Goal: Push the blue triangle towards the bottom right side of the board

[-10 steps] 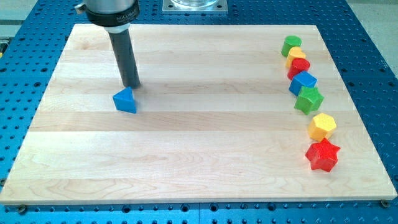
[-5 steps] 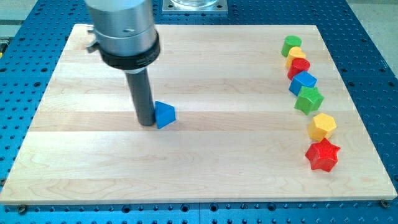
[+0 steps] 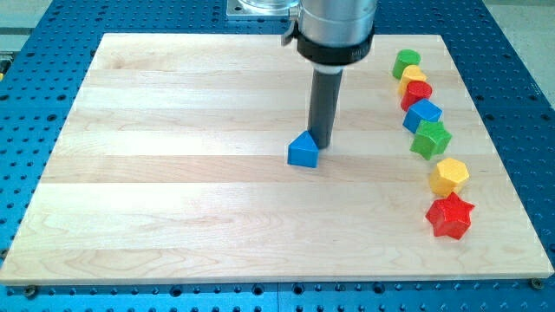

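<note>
You can see the blue triangle (image 3: 303, 151) has slid right to the board's (image 3: 173, 234) middle. My tip (image 3: 321, 144) has hopped to its far right side, maybe touching it. It is a bare rod, gripping nothing. The near right corner is a long way off.

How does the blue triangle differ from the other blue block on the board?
The blue triangle is peaked; the blue block looks box-like. The triangle stands alone mid-board with my tip beside it at the view's right; the block sits in the row near the right edge. Both are blue.
</note>
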{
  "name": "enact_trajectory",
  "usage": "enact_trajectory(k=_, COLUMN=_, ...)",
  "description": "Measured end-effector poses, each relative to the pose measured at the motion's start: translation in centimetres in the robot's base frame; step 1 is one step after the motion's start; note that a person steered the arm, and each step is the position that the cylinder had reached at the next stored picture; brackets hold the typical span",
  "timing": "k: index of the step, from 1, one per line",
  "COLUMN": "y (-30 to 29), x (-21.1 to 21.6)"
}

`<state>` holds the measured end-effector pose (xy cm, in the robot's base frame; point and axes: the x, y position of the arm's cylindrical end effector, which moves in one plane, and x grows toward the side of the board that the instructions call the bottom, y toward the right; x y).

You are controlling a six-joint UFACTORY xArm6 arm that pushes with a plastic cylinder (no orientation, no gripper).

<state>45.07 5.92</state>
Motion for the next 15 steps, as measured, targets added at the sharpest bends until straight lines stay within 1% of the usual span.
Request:
enact_trajectory(k=1, y=0.0, x=1.5)
enact_trajectory(k=2, y=-0.5, x=-0.7)
enact_trajectory(k=3, y=-2.0, x=-4.3)
enact_trajectory(k=4, y=-4.7, x=-5.5)
enact_trajectory(k=5, y=-6.0, x=-1.8)
enact_trajectory(k=6, y=-3.8, x=0.3)
enact_trajectory(k=8, y=1.9, x=0.4)
enact_trajectory(k=9, y=1.7, x=2.0)
enact_trajectory(k=10, y=-1.1, x=2.4)
enact_trajectory(k=12, y=-2.2, x=2.4)
enact_trajectory(k=13, y=-2.1, x=4.4)
enact_trajectory(k=14, y=-2.0, x=7.4)
enact_trajectory(k=15, y=-2.8, x=8.5)
